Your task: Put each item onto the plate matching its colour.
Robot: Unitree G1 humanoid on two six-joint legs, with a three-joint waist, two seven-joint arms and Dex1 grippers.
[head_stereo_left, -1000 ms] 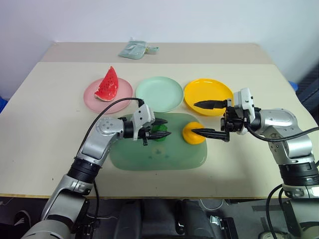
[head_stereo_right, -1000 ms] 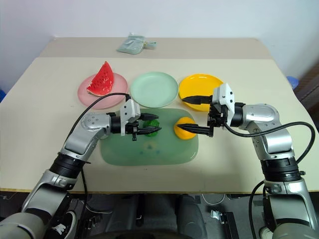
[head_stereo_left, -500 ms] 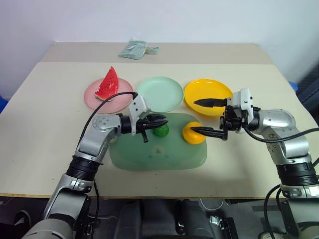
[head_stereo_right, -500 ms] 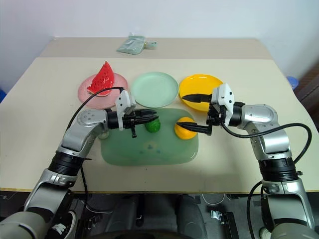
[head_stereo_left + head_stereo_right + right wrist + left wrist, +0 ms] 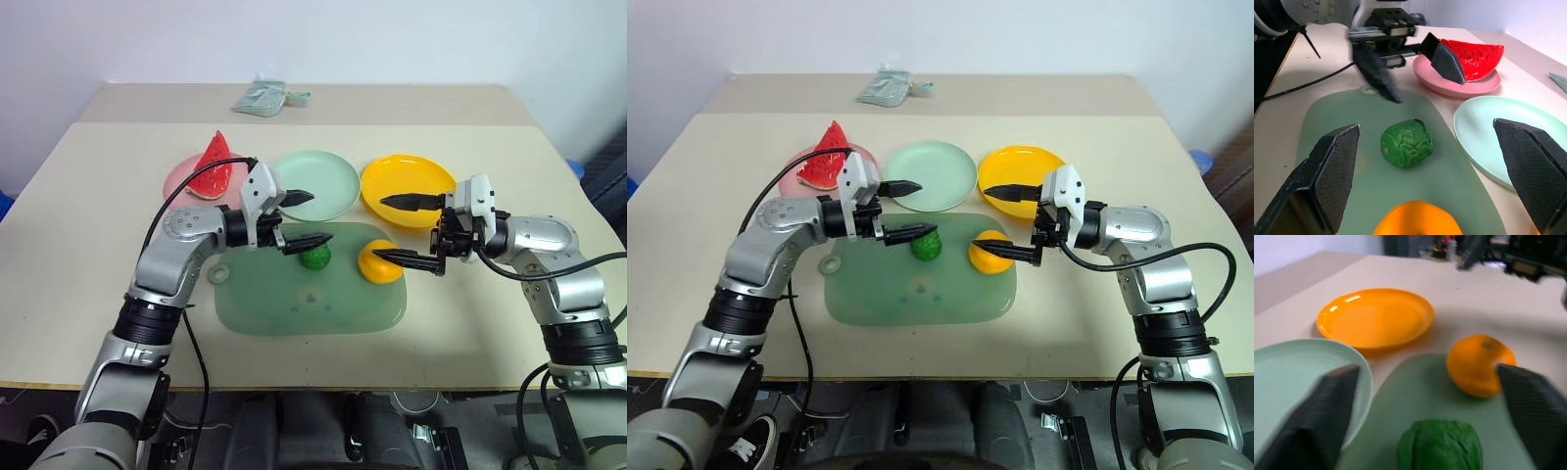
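On the pale surface point(image 5: 78, 196), three plates are set in a row toward the far side: the pink plate point(image 5: 181, 178) at the left, the mint green plate point(image 5: 323, 181) in the middle and the yellow-orange plate point(image 5: 416, 188) at the right, with the large green cutting board point(image 5: 294, 294) laid just on their near side. The watermelon wedge point(image 5: 213, 164) is already seen on the pink plate, so two items are judged to remain, both lying on the board: the dark-green lump point(image 5: 315, 258) near its far edge at the middle, and the round orange point(image 5: 379, 262) at its right end. The left pincer point(image 5: 306, 217) is held released, its two fingers spread wide, one over the near rim of the mint green plate and the other over the board; nothing is grasped in it. The lump lies below and a little to the near side of its fingertips, apart from them. No marked long axis is shown by the lump, being roughly as wide as it is deep, so no particular turn of the wrist seems to be called for. The right pincer point(image 5: 407, 231) is likewise released and empty, with its nearer finger just beside the orange. The left arm is plainly the nearer to the lump, and the mint green plate lies just on the far side of it.
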